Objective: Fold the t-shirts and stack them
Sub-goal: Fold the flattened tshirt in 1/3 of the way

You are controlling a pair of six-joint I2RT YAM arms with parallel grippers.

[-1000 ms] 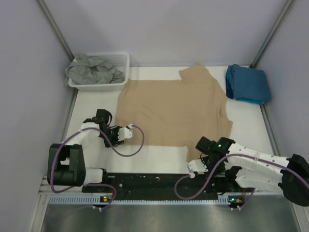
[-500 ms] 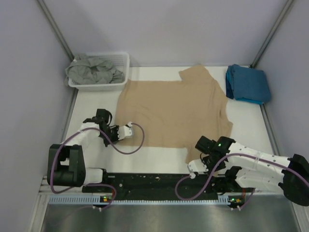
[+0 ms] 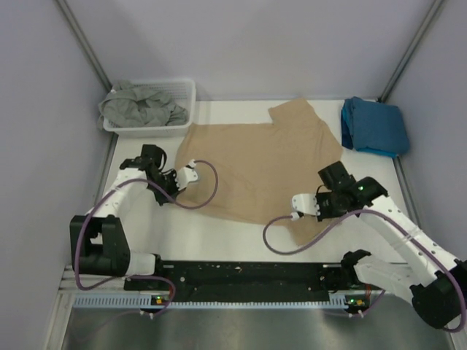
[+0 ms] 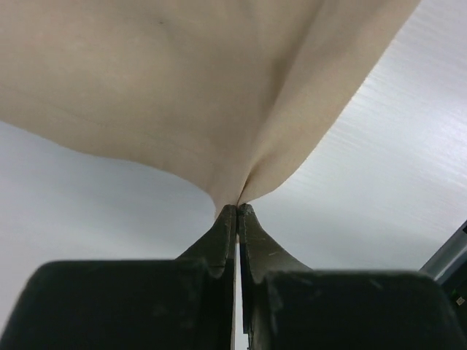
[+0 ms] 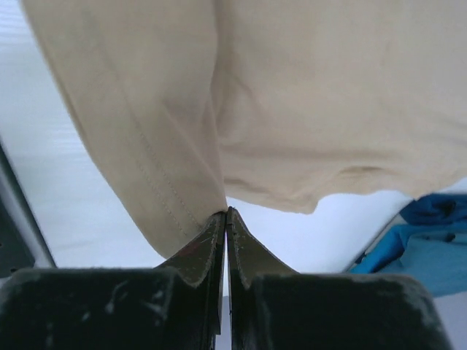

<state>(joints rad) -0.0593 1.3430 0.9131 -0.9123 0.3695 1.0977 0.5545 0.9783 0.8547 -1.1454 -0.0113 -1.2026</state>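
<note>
Tan shirt (image 3: 255,160) on tabletop (image 3: 219,233), near corners raised — left corner pinched in closed left tool (image 4: 238,208), right corner in closed right tool (image 5: 225,211). Teal shirt (image 3: 373,125) folded far right — grey-green shirt (image 3: 139,106) in basket (image 3: 191,95).

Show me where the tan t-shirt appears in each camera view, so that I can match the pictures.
Top external: tan t-shirt across the middle of the table.
Left wrist: fills the upper part, pinched in the left gripper.
Right wrist: fills the upper part, pinched in the right gripper.
Shared landmark: the white table, seen in all three.
</note>
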